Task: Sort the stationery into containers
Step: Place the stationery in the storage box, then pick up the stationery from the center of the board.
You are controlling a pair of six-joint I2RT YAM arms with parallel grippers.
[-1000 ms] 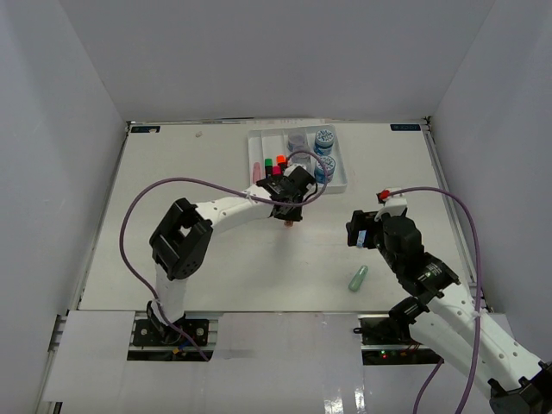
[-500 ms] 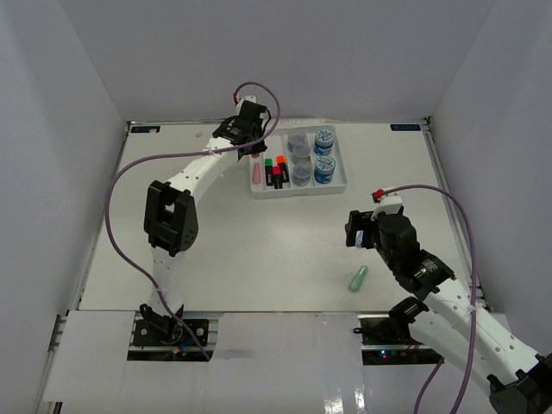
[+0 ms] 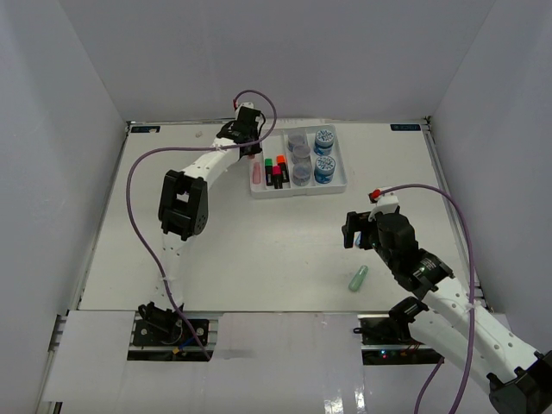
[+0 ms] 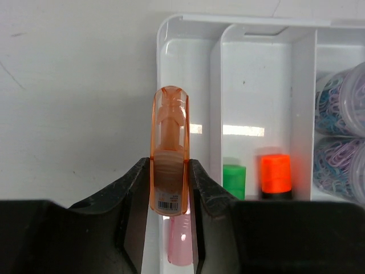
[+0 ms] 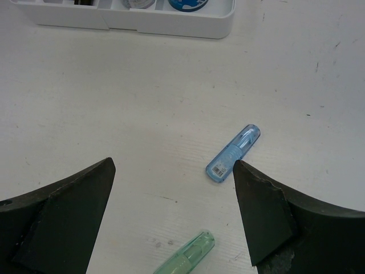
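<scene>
My left gripper [image 4: 169, 171] is shut on a pastel orange highlighter [image 4: 169, 137] and holds it above the leftmost compartment of the white tray [image 4: 188, 21]. A pastel pink highlighter [image 4: 181, 245] lies in that compartment below it. In the top view the left gripper [image 3: 244, 140] is at the tray's [image 3: 297, 192] far left corner. My right gripper [image 5: 173, 165] is open and empty above the table. A blue highlighter [image 5: 234, 154] lies by its right finger and a mint highlighter [image 5: 185, 258] nearer; the mint one also shows in the top view [image 3: 359, 278].
In the tray's second compartment lie black highlighters with green [image 4: 234, 178] and orange [image 4: 276, 171] caps. Several round jars [image 4: 342, 114] fill the two right compartments. White walls enclose the table on three sides.
My left arm has swung from the table's middle to the tray's far left corner, carrying the orange highlighter. My right gripper has shifted only slightly.
</scene>
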